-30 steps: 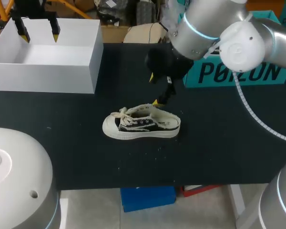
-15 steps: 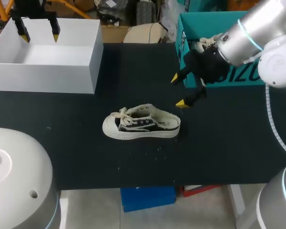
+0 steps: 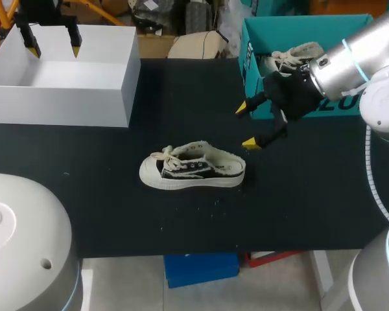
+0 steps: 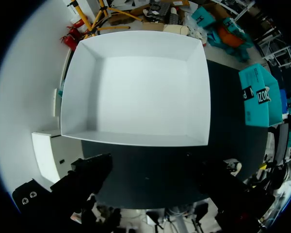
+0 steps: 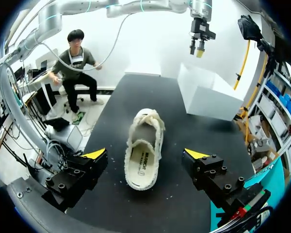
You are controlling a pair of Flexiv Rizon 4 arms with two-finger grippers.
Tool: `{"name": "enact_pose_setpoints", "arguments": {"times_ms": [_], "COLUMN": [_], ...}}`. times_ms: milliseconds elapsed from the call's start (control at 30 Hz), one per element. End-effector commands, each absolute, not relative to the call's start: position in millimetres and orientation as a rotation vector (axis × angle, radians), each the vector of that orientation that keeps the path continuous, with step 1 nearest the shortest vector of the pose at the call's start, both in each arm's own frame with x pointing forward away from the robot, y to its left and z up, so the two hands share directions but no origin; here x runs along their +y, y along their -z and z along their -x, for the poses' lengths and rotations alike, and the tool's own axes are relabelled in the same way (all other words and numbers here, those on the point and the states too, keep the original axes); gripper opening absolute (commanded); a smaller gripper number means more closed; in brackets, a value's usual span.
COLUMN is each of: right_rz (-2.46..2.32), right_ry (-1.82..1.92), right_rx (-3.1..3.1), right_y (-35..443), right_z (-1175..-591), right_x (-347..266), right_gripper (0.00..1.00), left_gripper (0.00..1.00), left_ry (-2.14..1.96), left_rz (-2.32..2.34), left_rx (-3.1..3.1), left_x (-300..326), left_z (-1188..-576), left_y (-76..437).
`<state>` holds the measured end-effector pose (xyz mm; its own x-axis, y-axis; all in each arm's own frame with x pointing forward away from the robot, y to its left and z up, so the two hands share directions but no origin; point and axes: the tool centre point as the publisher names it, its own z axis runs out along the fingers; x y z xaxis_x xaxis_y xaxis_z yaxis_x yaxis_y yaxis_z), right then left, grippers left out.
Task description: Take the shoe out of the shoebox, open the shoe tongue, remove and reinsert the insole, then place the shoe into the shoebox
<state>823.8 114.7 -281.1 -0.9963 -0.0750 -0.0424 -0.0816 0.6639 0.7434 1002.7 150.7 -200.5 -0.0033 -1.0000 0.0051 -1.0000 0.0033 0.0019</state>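
Head view: right hand [image 3: 245,125] gapes near shoe [image 3: 193,170].

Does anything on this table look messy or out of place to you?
Nothing looks broken. The shoe stands upright on its sole, laces loose. A few pale specks, like crumbs or lint, dot the black table just in front of it. A second shoe pokes up out of the teal box.
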Motion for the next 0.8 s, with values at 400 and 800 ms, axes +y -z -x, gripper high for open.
{"name": "enact_pose_setpoints", "arguments": {"times_ms": [400, 800], "right_rz": [0.132, 0.111], "right_ry": [-1.275, -1.288], "right_rx": [2.859, 2.847], "right_y": [281.1, 285.4], "right_z": [-823.7, -822.2], "right_x": [115.7, 114.6], "right_gripper": [1.00, 1.00], "left_gripper": [1.00, 1.00], "left_ry": [0.001, 0.001], "left_rz": [-2.217, -2.217], "left_rx": [-2.220, -2.220], "left_x": [150.0, 150.0], "left_z": [-1002.3, -1002.3], "left_y": [200.1, 200.1]}}
